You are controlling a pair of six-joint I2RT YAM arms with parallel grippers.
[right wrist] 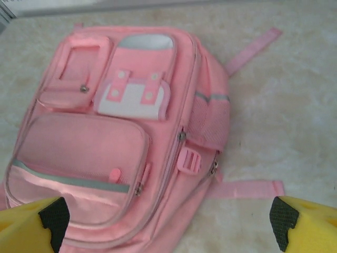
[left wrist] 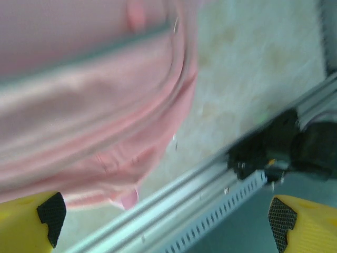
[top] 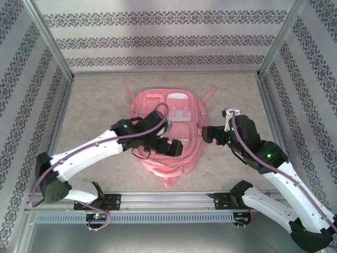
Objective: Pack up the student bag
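Note:
The student bag (top: 168, 132), a pink backpack with pale trim, lies flat in the middle of the table with its front pockets facing up. My left gripper (top: 171, 146) hovers over the bag's lower front, jaws wide apart and holding nothing. In the blurred left wrist view the bag (left wrist: 84, 105) is at upper left, and the left gripper (left wrist: 166, 221) gapes over the table and rail. My right gripper (top: 208, 133) is just off the bag's right side, open and empty. The right wrist view looks down on the bag (right wrist: 105, 137), its zips and a side buckle (right wrist: 188, 161), with the right gripper (right wrist: 168, 221) spread wide.
Pink straps (right wrist: 247, 188) trail onto the beige tabletop (top: 95, 105) to the bag's right and far side. An aluminium rail (top: 168, 199) runs along the near edge with both arm bases on it. Patterned walls (top: 158, 37) and metal frame posts enclose the table.

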